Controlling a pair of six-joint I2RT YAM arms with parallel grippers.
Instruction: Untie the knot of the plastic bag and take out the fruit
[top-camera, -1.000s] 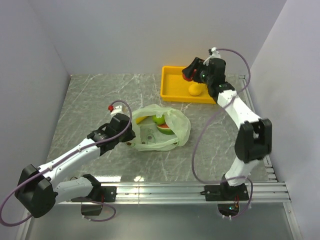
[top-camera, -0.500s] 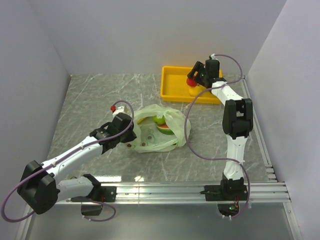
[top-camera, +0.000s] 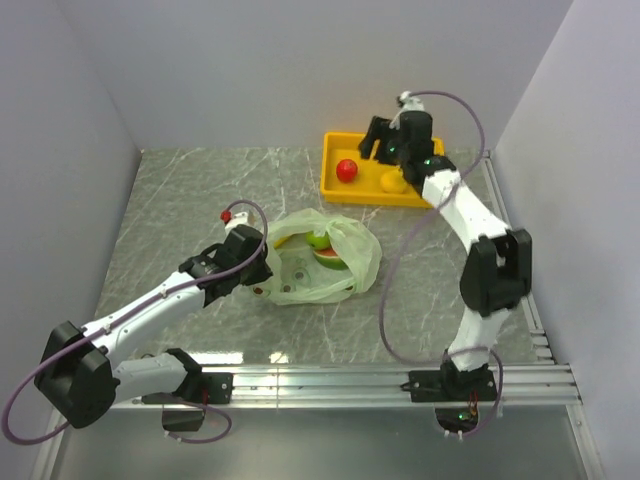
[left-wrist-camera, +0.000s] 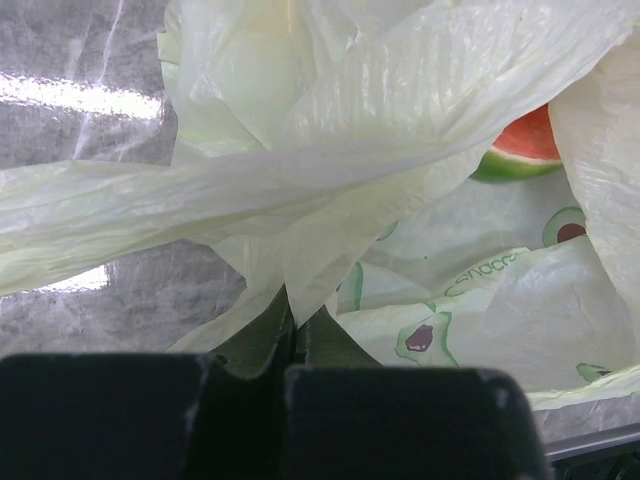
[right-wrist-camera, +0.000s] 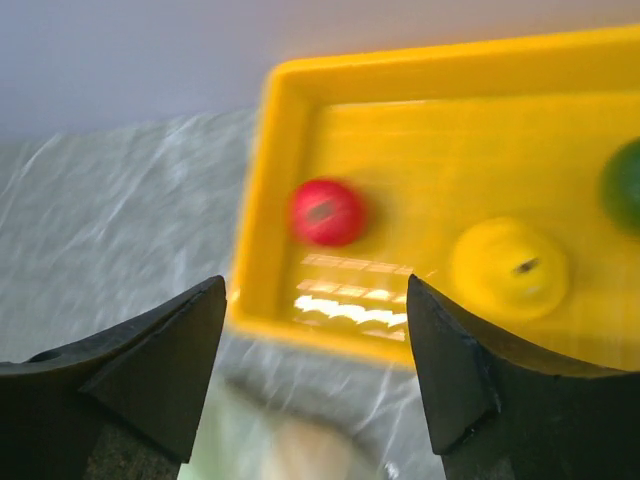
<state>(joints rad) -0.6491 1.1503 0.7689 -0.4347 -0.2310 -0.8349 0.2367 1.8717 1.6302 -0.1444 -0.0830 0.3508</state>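
Observation:
The pale green plastic bag (top-camera: 335, 268) lies mid-table with its mouth open; no knot shows. Inside it I see a green apple (top-camera: 318, 238), a yellow banana (top-camera: 285, 240) and a red-and-green piece (top-camera: 327, 256), which also shows in the left wrist view (left-wrist-camera: 520, 150). My left gripper (top-camera: 262, 276) is shut on a fold of the bag's left edge (left-wrist-camera: 300, 270). My right gripper (top-camera: 378, 142) is open and empty above the yellow tray (top-camera: 330, 188). A red apple (top-camera: 346, 170) and a yellow fruit (top-camera: 391, 181) lie in the tray.
The right wrist view shows the tray's near rim (right-wrist-camera: 255, 260), the red apple (right-wrist-camera: 327, 212), the yellow fruit (right-wrist-camera: 508, 267) and a green fruit (right-wrist-camera: 625, 185) at the right edge. Grey walls stand close on three sides. The rail runs along the near edge.
The right gripper held the red apple over the tray, opened and let it go; the apple now lies in the tray. The left gripper has barely moved.

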